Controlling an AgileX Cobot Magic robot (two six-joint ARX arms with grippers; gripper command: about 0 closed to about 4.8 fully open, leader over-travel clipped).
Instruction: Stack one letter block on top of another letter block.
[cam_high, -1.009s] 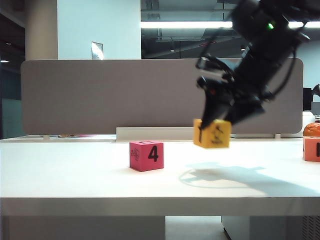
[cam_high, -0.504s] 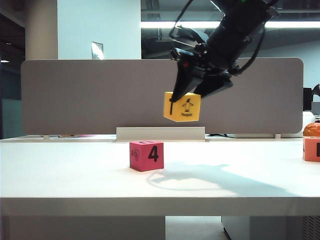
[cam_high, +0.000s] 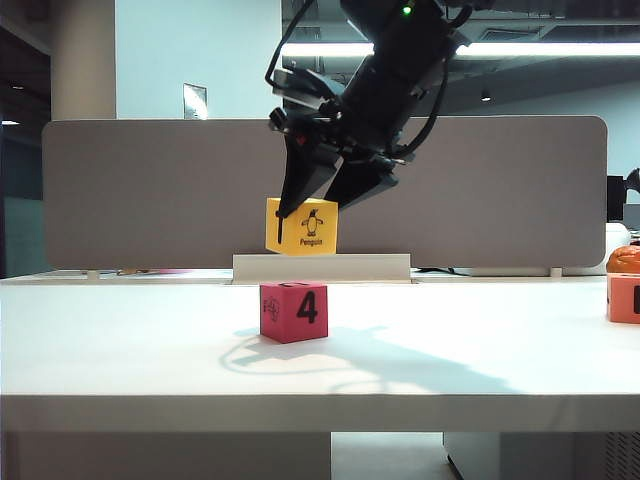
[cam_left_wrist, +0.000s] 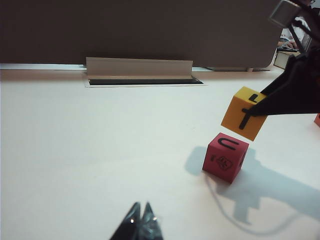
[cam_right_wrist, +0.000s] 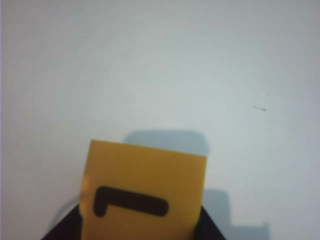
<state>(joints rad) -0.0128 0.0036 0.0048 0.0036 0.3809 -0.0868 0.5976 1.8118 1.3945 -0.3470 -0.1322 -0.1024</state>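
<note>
right end effector (cam_high: 300, 212): clamped on yellow block (cam_high: 302, 226), held in air just above pink block (cam_high: 294, 311), apart | pink block: mid surface (cam_high: 150, 340) | left end effector (cam_left_wrist: 140, 225): fingertips together, well above surface

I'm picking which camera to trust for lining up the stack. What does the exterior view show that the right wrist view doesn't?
Only the exterior view shows the pink "4" cube on the table, directly below the carried block with a gap between them, plus the penguin face and the right gripper with its arm. Only the right wrist view shows the yellow block's top face up close, with its black mark. Both share the yellow block held in the right gripper. The left gripper appears only in the left wrist view, shut, well above the table.
</note>
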